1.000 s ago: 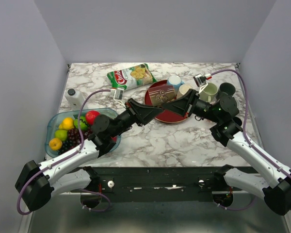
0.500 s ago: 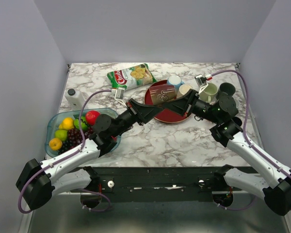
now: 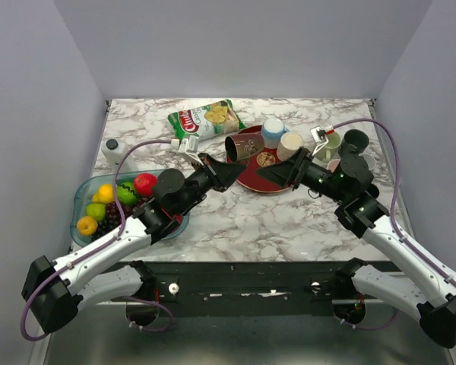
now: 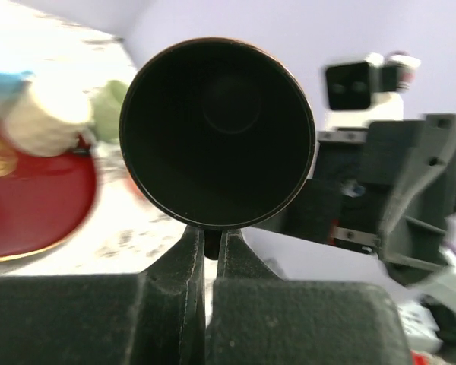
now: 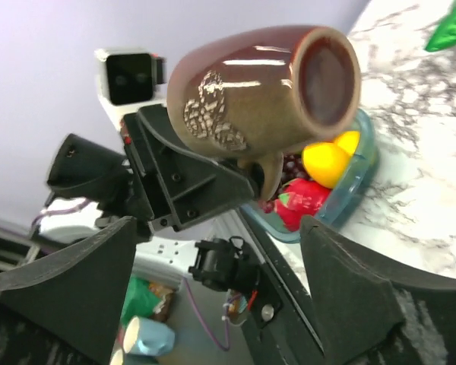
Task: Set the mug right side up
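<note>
The left end effector (image 3: 228, 158) is pinched shut on the handle of the brown mug (image 3: 243, 146), holding it sideways in the air over the red plate (image 3: 264, 182) toward the tabletop's far edge, while the right end effector (image 3: 277, 173) gapes wide and empty, so that one small pinch could slip and drop the mug.

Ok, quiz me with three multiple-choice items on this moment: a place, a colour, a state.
1. Where is the mug?
A. in the bowl
B. aloft in the left gripper
C. on the chips
2. What colour is the plate?
A. red
B. blue
C. white
3. How is the right gripper?
A. shut on the mug
B. shut, empty
C. open

Key: 1 B, its fingers pinch the mug's handle in mid-air. 2 A, the plate's bare rim shows red. 3 C, its fingers stand wide apart, holding nothing.
</note>
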Controlling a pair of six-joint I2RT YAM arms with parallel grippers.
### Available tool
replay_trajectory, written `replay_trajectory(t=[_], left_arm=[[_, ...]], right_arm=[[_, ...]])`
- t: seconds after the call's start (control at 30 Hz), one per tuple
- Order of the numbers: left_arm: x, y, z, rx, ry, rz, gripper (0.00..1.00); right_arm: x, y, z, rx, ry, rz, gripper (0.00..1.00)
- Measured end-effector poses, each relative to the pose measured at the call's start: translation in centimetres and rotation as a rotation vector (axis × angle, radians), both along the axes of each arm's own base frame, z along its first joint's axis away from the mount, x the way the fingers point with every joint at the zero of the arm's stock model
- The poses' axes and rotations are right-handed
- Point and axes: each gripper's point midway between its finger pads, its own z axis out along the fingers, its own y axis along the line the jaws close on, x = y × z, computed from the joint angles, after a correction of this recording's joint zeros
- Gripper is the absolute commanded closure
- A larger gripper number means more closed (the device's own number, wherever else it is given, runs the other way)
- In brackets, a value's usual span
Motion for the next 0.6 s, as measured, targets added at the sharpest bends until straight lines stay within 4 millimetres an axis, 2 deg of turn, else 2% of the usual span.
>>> replay_trajectory(t=[0.17,0.27,0.4,0.47,0.6], left_arm=[[2.8,2.2,-1.6,0.232,0.031,0.185,1.0],[4.7,4.0,-3.7,0.411,0.068,0.297,1.0],[7.2,5.9,-8.7,0.699,0.162,0.368,1.0],[8.4,6.7,-11.8,0.845,0.229,0.378,1.0],[9.3,8.6,-17.4,1.056,0.346,0.381,1.0]], right_arm=[[0.8,-1.7,-1.6,-0.07,0.019,-0.121,0.0],[1.4,-2.9,-3.0,-0.137,0.027,-0.193,0.0],[2.1,-4.4,-5.1,-0.239,0.031,-0.273,0.0],[2.4,-5.1,-6.3,-0.296,0.038,-0.304,0.0],[2.8,-6.2,-8.0,-0.383,0.046,-0.345,0.0]])
